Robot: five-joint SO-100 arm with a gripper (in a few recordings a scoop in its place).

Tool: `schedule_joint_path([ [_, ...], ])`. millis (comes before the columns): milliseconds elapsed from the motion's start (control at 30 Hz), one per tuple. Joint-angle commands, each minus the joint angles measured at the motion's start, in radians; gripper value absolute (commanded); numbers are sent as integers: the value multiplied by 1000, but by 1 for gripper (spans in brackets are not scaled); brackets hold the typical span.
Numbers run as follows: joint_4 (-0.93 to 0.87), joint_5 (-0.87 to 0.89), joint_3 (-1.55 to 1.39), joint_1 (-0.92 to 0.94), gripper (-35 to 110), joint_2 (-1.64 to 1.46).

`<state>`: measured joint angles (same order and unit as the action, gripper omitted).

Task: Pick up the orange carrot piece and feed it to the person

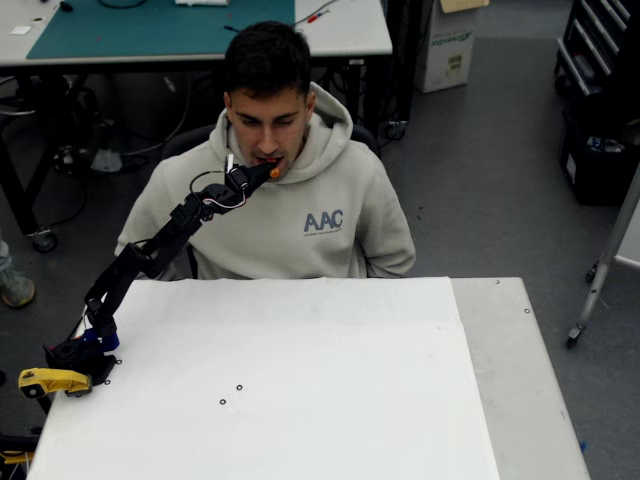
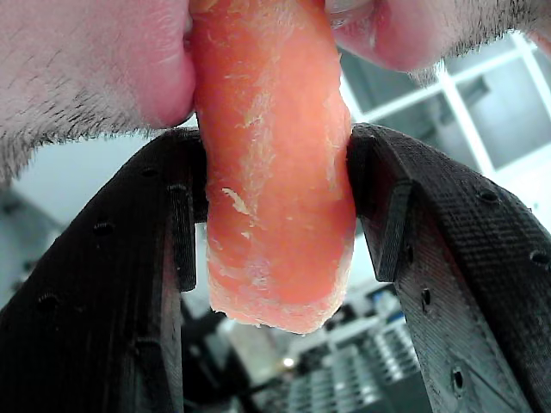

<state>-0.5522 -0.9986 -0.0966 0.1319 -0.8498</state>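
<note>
Orange carrot piece clamped between the claw fingers, tip at the person's lips. Delivery step; next, release once bitten.

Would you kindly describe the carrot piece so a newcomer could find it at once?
Start at the person in the beige hoodie behind the white table. The black arm's pincer reaches his mouth, shut on the orange carrot piece, the one bright orange stub there, its far end between his lips.
</note>
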Motion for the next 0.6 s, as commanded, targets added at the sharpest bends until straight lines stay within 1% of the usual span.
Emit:
schedule_joint_path([
  [0, -8, 2, 38, 28, 12, -57],
  [133, -8, 3, 38, 29, 23, -58],
  [233, -8, -5, 38, 31, 24, -58],
  [433, -8, 0, 37, 86, 19, -58],
  [567, -8, 3, 28, 104, 10, -58],
])
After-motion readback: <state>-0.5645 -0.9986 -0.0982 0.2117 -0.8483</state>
